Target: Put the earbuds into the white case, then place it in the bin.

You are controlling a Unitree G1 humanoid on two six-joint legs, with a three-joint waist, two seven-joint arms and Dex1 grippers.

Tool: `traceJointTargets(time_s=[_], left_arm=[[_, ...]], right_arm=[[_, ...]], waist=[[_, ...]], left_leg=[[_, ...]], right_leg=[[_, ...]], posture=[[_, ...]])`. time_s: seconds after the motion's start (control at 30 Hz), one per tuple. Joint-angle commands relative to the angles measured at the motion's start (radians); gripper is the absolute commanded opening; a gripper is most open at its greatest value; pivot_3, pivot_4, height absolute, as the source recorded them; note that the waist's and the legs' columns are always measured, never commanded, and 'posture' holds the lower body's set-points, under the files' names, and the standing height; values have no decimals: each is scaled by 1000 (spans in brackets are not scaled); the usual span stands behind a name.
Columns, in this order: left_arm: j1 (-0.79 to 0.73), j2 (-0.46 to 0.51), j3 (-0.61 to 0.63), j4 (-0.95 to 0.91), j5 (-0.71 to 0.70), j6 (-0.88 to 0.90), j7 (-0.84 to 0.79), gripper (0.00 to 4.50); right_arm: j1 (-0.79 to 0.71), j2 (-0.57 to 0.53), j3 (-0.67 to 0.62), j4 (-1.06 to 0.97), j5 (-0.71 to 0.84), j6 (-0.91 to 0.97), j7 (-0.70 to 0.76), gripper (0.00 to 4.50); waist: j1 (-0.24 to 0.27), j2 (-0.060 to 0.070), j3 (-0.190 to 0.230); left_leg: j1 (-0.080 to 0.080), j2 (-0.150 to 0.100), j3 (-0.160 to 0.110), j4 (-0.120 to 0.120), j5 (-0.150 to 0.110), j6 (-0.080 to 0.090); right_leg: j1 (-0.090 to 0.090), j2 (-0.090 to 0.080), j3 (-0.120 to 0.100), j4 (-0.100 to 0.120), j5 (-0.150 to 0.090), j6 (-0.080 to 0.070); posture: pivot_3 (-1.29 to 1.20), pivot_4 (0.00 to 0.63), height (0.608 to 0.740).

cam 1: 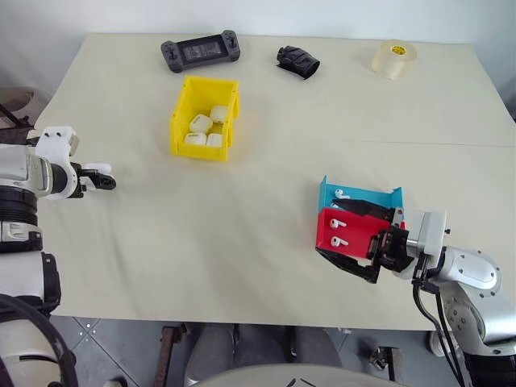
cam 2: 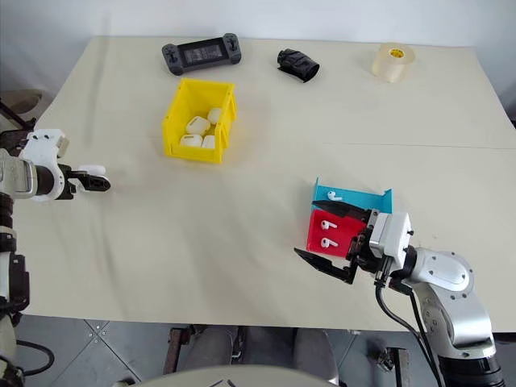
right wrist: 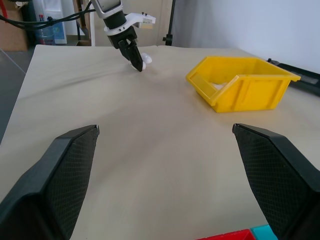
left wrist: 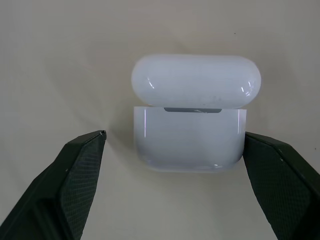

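White case (left wrist: pixel 190 122) lid up, sitting on surface (cam 1: pixel 242 226) between spread fingers of left claw (left wrist: pixel 175 165), far left. Yellow bin (cam 1: pixel 205 118) holding several white cases. Earbuds (cam 1: pixel 338 231) in red tray (cam 1: pixel 348 234), one in blue tray (cam 1: pixel 360 198). Right claw (cam 2: pixel 337 239) spread wide, empty.

A lab or test room: cloth-covered table (cam 1: pixel 242 242), stands, cables and cardboard boxes (right wrist: pixel 12 32) behind.

A wide cream, cloth-covered counter (cam 1: pixel 242 242) stands against a plain white wall (cam 1: pixel 258 14) just behind its far edge, with grey tiled floor (cam 1: pixel 113 339) showing below its near edge.
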Motion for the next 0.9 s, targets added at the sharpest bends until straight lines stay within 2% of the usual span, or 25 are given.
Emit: traceJointTargets(time_s=[0.03, 0.17, 0.33, 0.53, 0.63, 0.7, 0.77, 0.9], left_arm=[[-26, 4, 4, 29, 29, -12, -18, 3823], [-19, 6, -12, 51, 49, -32, -52, 2781], [12, 0, 65, 3, 16, -102, -74, 2781], [378, -1, 313, -470, -199, -424, -344, 2781], [539, -27, 409, -649, -310, -471, -449, 2781], [693, -84, 497, -823, -449, -533, -596, 2781], [769, -134, 487, -920, -488, -586, -637, 2781], [794, -245, 388, -1007, -440, -771, -649, 2781]], right_arm=[[2, 4, -9, -34, 4, -17, -6, 4500], [2, 9, -8, -30, 1, -22, -8, 4500], [10, 11, -8, -30, -2, -24, -8, 4500], [40, -2, -34, -38, 2, -22, -7, 4500], [55, -9, -51, -39, 7, -21, -6, 4500], [69, -21, -78, -36, 12, -17, -4, 4500], [84, -36, -108, -30, 13, -15, 0, 4500], [109, -59, -159, -20, 20, -14, 7, 4500]], waist=[[0, 0, 0], [-1, 0, 0], [-1, 0, 0], [-4, 0, 0], [-1, 0, 0], [-2, 0, 0], [0, 0, 0], [21, 1, 0]], left_leg=[[0, 0, 0, 0, 0, 0], [0, 0, 1, 1, 0, 0], [0, 1, 1, 1, 0, 0], [-4, 4, 2, 3, 0, 0], [-5, 4, 2, 4, 0, 0], [-4, 4, 2, 4, 0, 0], [-3, 4, 4, 3, -1, 1], [1, 5, -1, 5, -1, 1]], right_leg=[[0, 0, 0, 1, 0, 0], [-1, 0, 0, 2, 0, 0], [-3, -1, 0, 6, 0, 0], [-7, -2, 0, 7, 0, 0], [-7, -2, 0, 5, 0, 0], [-6, -3, 0, 4, 0, -1], [-3, -3, 2, 0, 0, -1], [8, -3, 1, -13, 0, -1]], posture=[[0, 150, 740], [0, 150, 740], [0, 150, 740], [0, 150, 740], [0, 150, 740], [0, 150, 740], [0, 150, 740], [0, 150, 740]])
